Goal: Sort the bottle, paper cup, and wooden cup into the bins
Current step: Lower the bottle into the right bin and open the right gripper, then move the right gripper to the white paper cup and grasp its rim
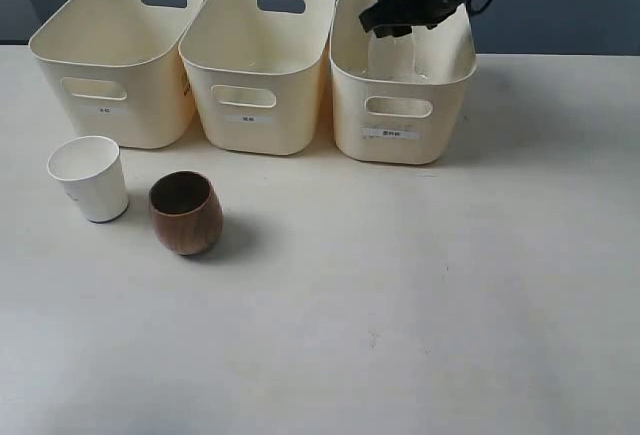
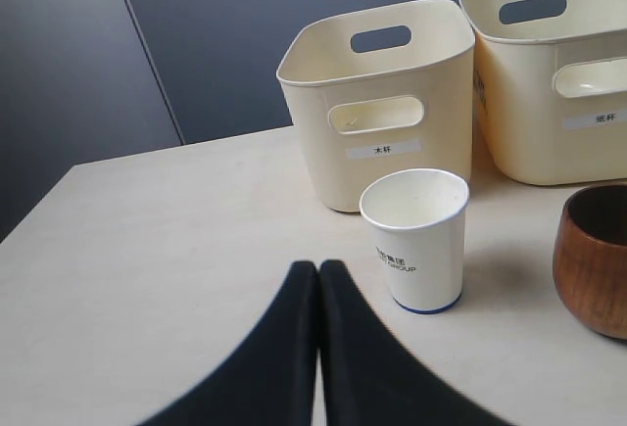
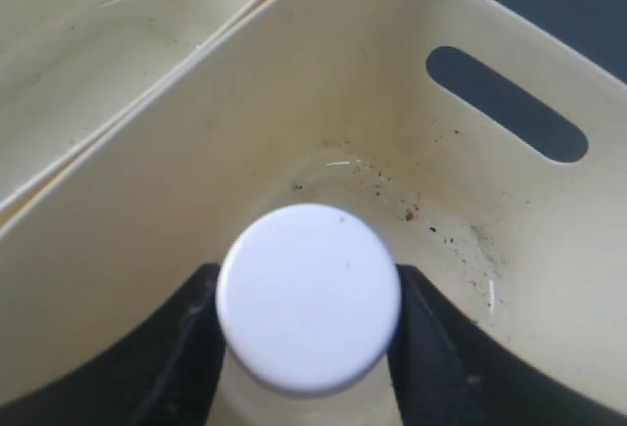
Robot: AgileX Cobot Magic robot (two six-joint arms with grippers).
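My right gripper (image 1: 398, 23) hangs over the right bin (image 1: 400, 125), shut on the bottle (image 1: 396, 57), whose clear body reaches down inside the bin. In the right wrist view the white cap (image 3: 308, 295) sits between the two black fingers (image 3: 176, 348), above the bin floor. The paper cup (image 1: 89, 178) stands on the table front left, the wooden cup (image 1: 185, 212) just right of it. My left gripper (image 2: 319, 271) is shut and empty, held back from the paper cup (image 2: 415, 238), out of the exterior view; the wooden cup (image 2: 594, 260) is at that view's edge.
Three cream bins stand in a row at the back: left bin (image 1: 118, 55), middle bin (image 1: 258, 60) and the right one. The left and middle bins show nothing inside. A dark wall runs behind the table.
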